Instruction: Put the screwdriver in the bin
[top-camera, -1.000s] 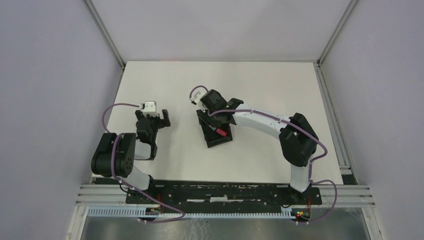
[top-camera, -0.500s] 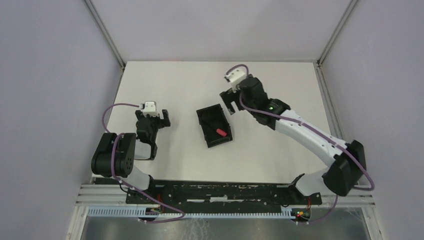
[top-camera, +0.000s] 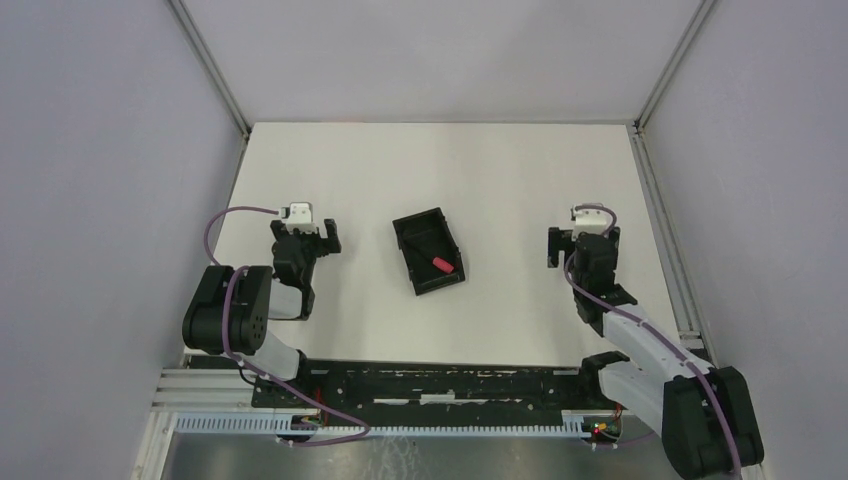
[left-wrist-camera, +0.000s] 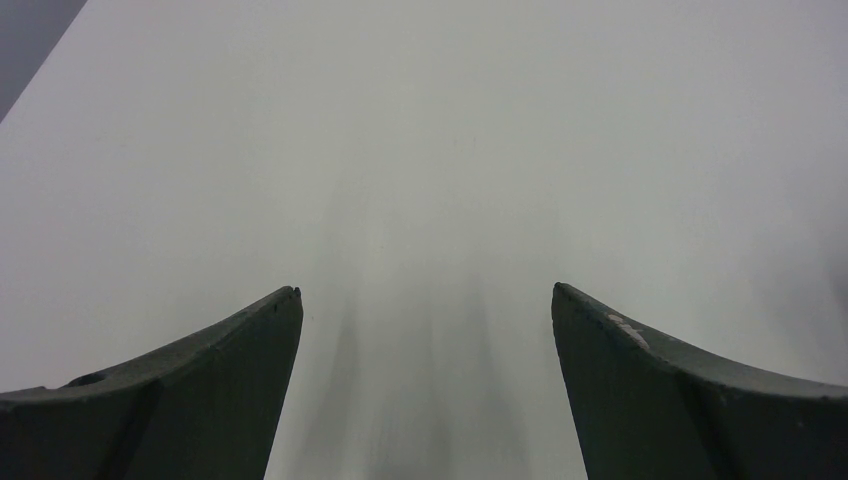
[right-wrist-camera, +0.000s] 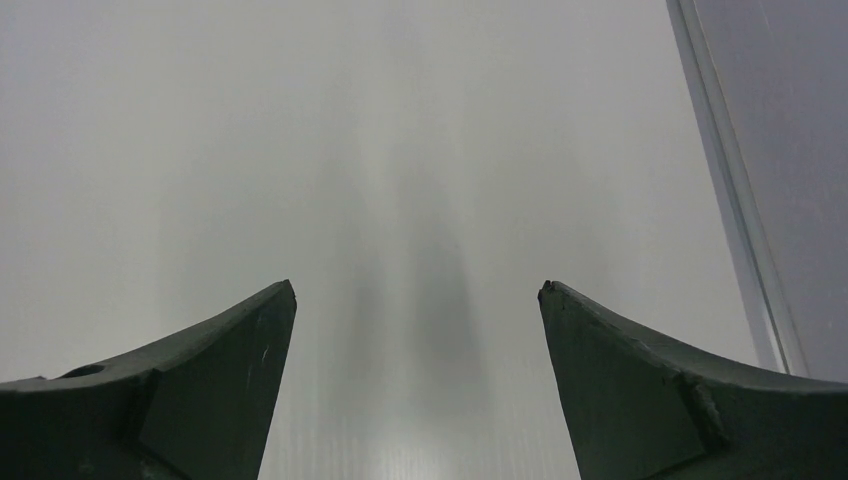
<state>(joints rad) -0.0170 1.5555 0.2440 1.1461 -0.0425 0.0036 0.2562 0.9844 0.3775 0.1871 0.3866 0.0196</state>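
The screwdriver (top-camera: 438, 264), tiny with a red handle, lies inside the bin (top-camera: 412, 223), a small black tray at the middle of the white table. My right gripper (top-camera: 581, 246) stands open well to the right of the bin, with nothing between its fingers. Its wrist view shows the right gripper (right-wrist-camera: 417, 292) over bare table only. My left gripper (top-camera: 306, 234) rests open to the left of the bin, and the left gripper (left-wrist-camera: 425, 292) also sees only bare table.
The table's right edge rail (right-wrist-camera: 735, 200) runs close beside my right gripper. Grey walls (top-camera: 100, 150) enclose the table on the left, back and right. A metal rail (top-camera: 450, 385) crosses the near edge by the arm bases.
My right gripper opened over the bin, left the screwdriver in it, swung up and away, then drew back to the right side of the table. The left arm stayed still.
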